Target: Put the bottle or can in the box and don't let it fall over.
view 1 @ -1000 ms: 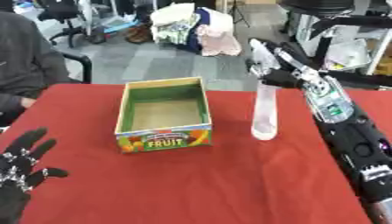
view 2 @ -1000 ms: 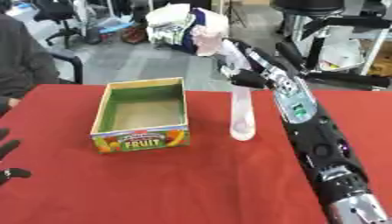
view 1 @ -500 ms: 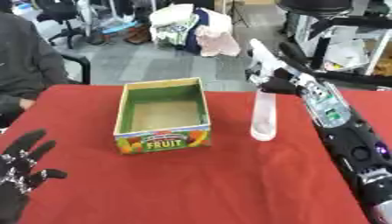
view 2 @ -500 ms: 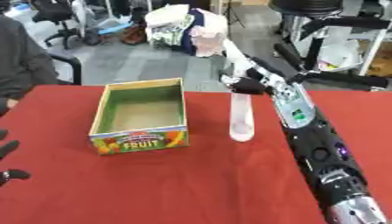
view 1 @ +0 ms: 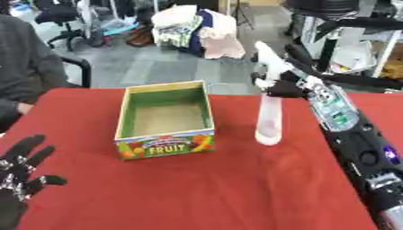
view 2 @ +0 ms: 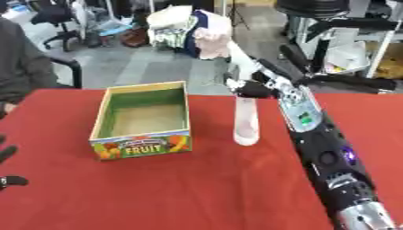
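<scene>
A pale, slim bottle (view 1: 268, 120) stands upright on the red table (view 1: 236, 179), a little to the right of the box. The cardboard box (view 1: 163, 117) has a green inside, a "FRUIT" label on its front and nothing in it. My right hand (view 1: 282, 84) comes in from the right and is at the bottle's top. The bottle's white spray cap shows above the fingers. My left hand (view 1: 20, 179) rests open at the lower left, fingers spread, far from the box.
A person in a grey sleeve (view 1: 28, 76) sits at the table's far left edge. Behind the table are office chairs, a heap of cloth (view 1: 195, 31) and a black stand (view 1: 346, 27). Bare red tabletop lies in front of box and bottle.
My right hand has barely moved and is still at the bottle's top. Bottle, box and left hand have stayed in place.
</scene>
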Tool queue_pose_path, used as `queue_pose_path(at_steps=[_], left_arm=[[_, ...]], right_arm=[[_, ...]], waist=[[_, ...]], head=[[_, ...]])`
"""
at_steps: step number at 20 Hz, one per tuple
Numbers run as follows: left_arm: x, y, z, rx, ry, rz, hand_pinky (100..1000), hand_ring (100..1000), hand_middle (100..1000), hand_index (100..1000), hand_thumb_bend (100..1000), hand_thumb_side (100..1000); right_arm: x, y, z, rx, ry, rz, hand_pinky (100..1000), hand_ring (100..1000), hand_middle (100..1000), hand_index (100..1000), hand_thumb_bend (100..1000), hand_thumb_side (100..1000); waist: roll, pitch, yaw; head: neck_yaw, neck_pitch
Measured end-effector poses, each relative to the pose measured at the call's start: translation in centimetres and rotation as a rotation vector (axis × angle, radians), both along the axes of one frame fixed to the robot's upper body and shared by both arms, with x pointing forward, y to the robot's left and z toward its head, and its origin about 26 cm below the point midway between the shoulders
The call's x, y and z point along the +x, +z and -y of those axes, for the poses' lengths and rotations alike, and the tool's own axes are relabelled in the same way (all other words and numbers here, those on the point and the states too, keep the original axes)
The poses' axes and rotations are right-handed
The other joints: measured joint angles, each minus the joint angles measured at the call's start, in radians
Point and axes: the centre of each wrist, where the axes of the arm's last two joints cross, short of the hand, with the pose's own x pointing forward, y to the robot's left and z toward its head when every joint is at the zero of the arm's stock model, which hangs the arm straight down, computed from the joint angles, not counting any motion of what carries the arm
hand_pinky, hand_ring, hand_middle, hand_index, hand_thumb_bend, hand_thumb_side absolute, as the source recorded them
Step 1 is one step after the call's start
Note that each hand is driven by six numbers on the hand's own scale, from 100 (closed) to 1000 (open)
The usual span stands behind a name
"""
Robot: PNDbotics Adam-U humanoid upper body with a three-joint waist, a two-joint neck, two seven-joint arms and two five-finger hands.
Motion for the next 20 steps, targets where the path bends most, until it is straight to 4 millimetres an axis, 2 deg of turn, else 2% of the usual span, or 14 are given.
queue_pose_path(at_steps=[5,7,14,20], left_arm=[[0.0,0.0,0.0,0.000,0.000,0.000,667,1000,1000,1000,177,892],[0.0,0.0,0.0,0.000,0.000,0.000,667,1000,1000,1000,177,891],[0.0,0.0,0.0,-0.001,0.001,0.000,667,1000,999,1000,178,890],[0.2,0.4,0.1,-0.007,-0.005,0.010,668,1000,995,1000,177,881]], right_arm=[[0.0,0.0,0.1,0.058,-0.043,0.023,676,874,820,501,100,462],[0.0,0.0,0.1,0.087,-0.060,0.028,661,852,789,473,100,470],[-0.1,0.6,0.4,0.158,-0.078,0.053,648,823,749,441,100,470],[0.0,3.0,0.1,0.182,-0.051,0.104,650,815,740,440,100,470]], waist=[[0.000,0.000,0.000],[0.000,0.000,-0.001],[-0.001,0.000,0.000],[-0.015,0.000,0.027]], head=[[-0.004,0.000],[-0.004,0.000],[-0.004,0.000],[-0.019,0.000]])
